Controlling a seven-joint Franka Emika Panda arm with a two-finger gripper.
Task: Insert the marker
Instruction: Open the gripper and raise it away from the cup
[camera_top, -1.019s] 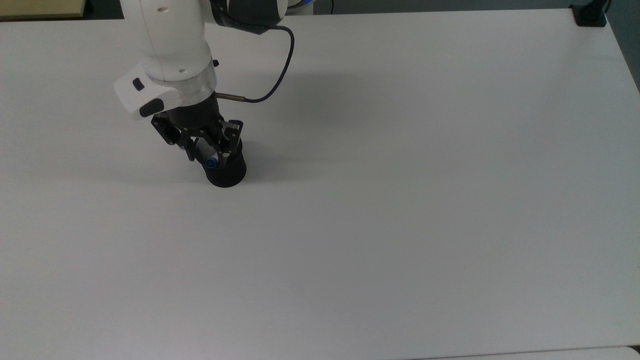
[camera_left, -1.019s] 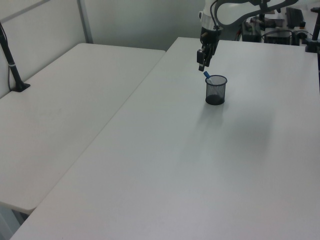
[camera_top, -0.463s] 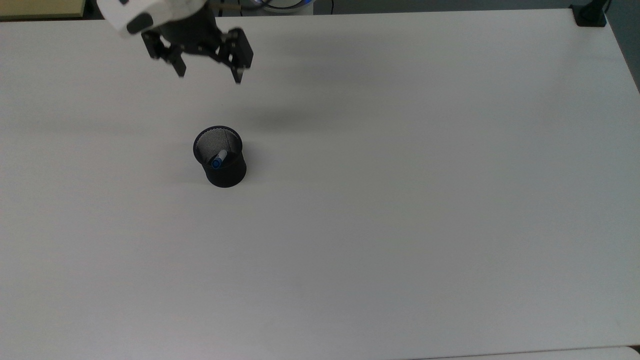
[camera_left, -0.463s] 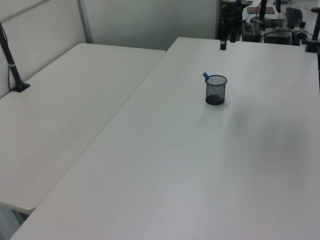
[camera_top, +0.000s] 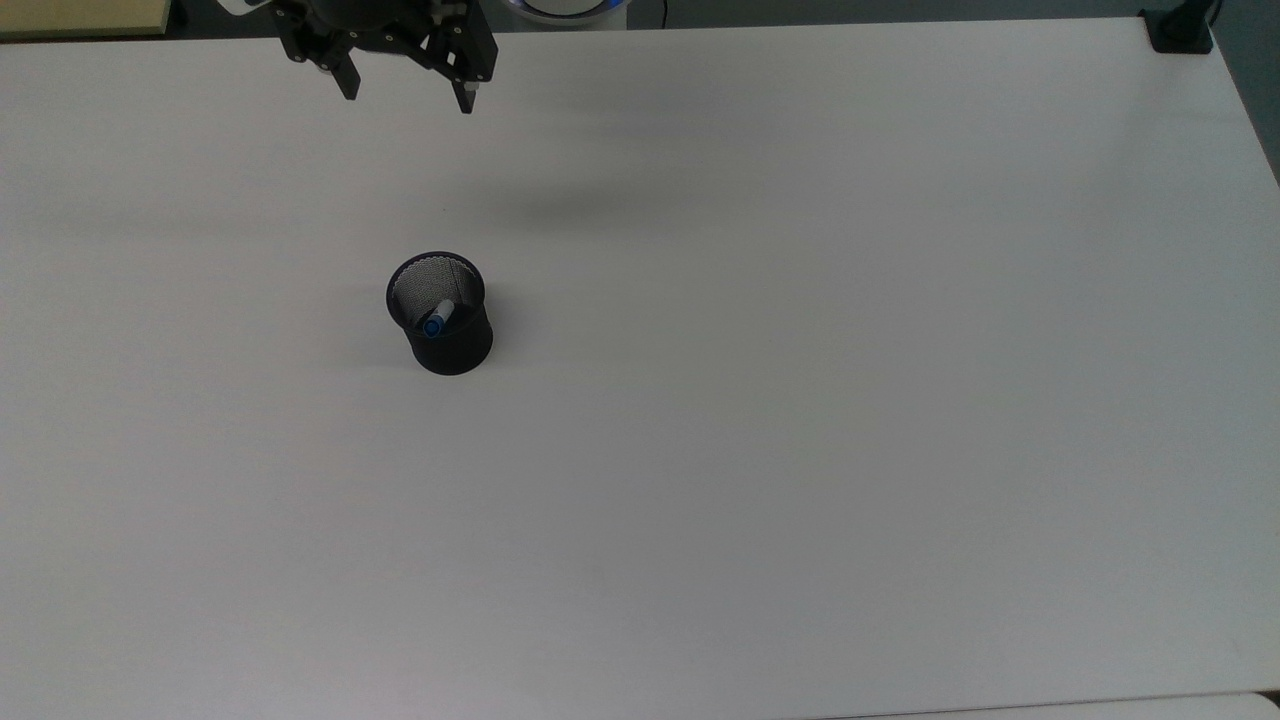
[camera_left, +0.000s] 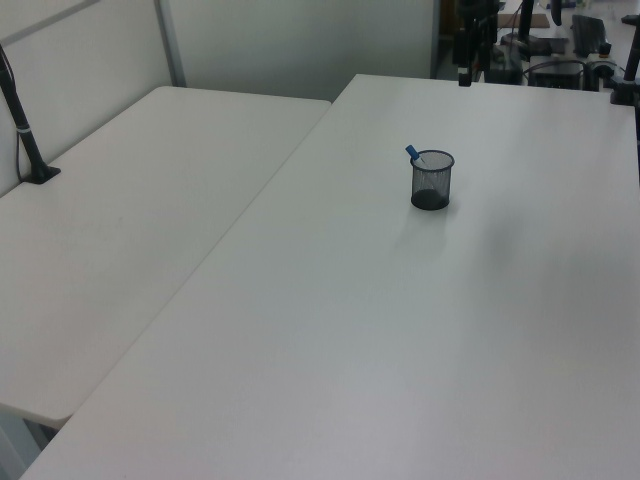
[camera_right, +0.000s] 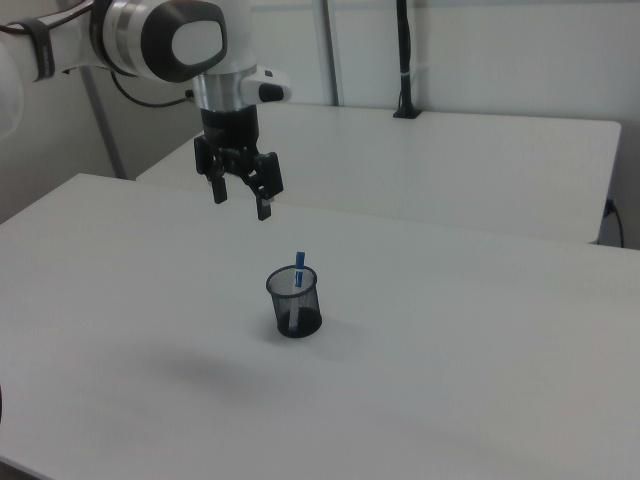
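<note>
You have a wide white table (camera_top: 800, 450) spanning nearly the whole top view. Directly on it stands one black mesh cup (camera_top: 440, 312), left of centre in the upper half of the frame. In the right view the cup (camera_right: 294, 302) sits upright near mid-frame.

We are looking at a robotics lab or office workroom: two plain white rectangular tables (camera_left: 150, 200) pushed side by side, pale bare walls (camera_right: 500, 50) behind. Black clamp-mounted poles (camera_left: 20, 110) stand at the tables' far edges, and a white robot arm (camera_right: 150, 40) hangs over one.
</note>
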